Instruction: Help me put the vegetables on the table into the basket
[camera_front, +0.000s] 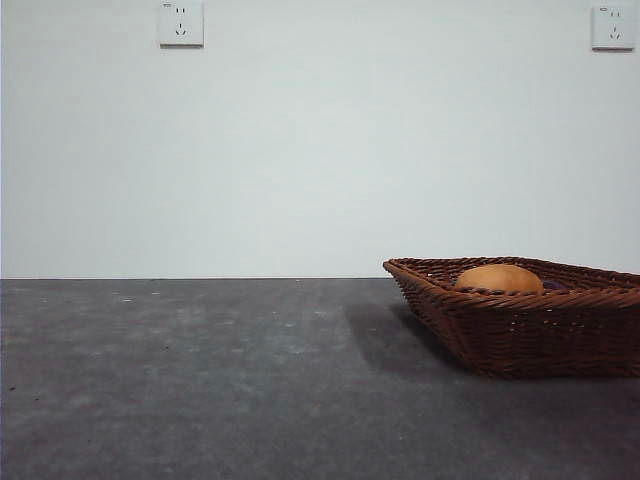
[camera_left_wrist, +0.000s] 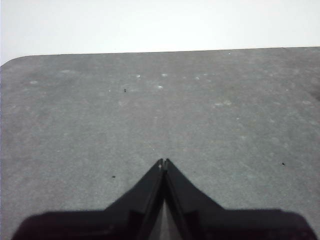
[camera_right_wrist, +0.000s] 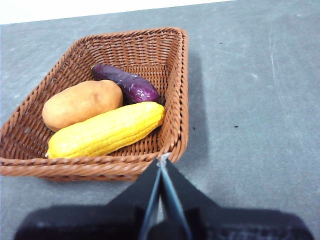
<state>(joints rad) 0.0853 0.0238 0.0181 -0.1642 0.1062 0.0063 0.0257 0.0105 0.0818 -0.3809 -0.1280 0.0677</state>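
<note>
Both claws pinched closed; basket (camera_right_wrist: 177, 75) holds three vegetables: potato (camera_right_wrist: 80, 104), corn (camera_right_wrist: 107, 130), eggplant (camera_right_wrist: 127, 84).

basket (camera_right_wrist: 177, 90): on table (camera_front: 200, 380), right side
in basket: potato (camera_right_wrist: 82, 104), corn (camera_right_wrist: 107, 130), eggplant (camera_right_wrist: 127, 84), touching

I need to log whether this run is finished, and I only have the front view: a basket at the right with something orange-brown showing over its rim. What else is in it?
Observer: Three pieces lie in the basket: the potato, a yellow corn-like vegetable and the eggplant.
Operator: Is a hand holding any of them?
Observer: No. The right hand is shut on nothing, outside the basket by its rim.
Operator: And the left hand?
Observer: The left hand is shut too, over bare table, with no vegetable in its view.
</note>
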